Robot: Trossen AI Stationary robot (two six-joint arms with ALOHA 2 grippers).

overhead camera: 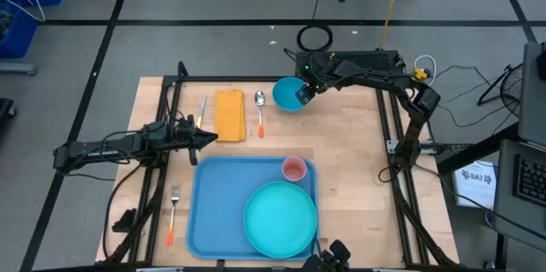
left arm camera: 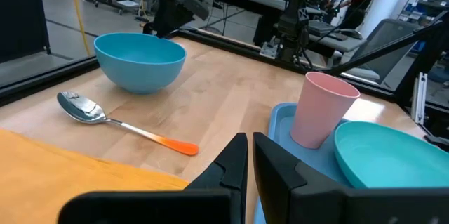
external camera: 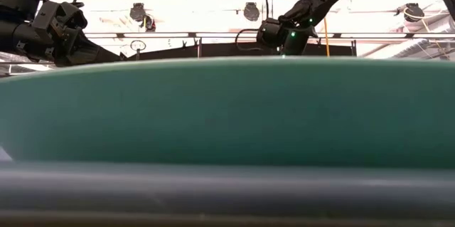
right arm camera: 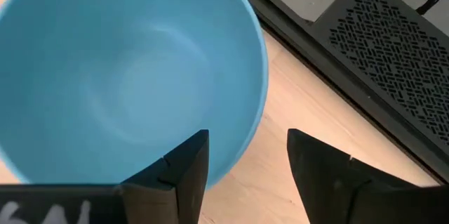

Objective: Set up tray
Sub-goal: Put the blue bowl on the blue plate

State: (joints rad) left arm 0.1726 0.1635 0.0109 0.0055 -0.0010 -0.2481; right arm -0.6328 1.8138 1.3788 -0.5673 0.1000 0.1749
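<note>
The light-blue tray point(overhead camera: 213, 212) lies at the table's near edge. On it sit a round teal plate point(overhead camera: 280, 218) and a pink cup point(overhead camera: 293, 169). A blue bowl point(overhead camera: 287, 95) stands on the wood near the far edge. My right gripper point(overhead camera: 304, 93) is open above the bowl's right rim point(right arm camera: 256, 104), with one finger over the inside and one over the outside. My left gripper point(overhead camera: 209, 137) is shut and hovers by the near left corner of the yellow napkin point(overhead camera: 229, 114), just beyond the tray's far left corner.
A knife point(overhead camera: 202, 110) lies left of the napkin, and an orange-handled spoon point(overhead camera: 260, 112) lies between napkin and bowl. An orange-handled fork point(overhead camera: 173, 212) lies left of the tray. In the low view the plate point(external camera: 227, 113) fills the picture. People stand in the room beyond.
</note>
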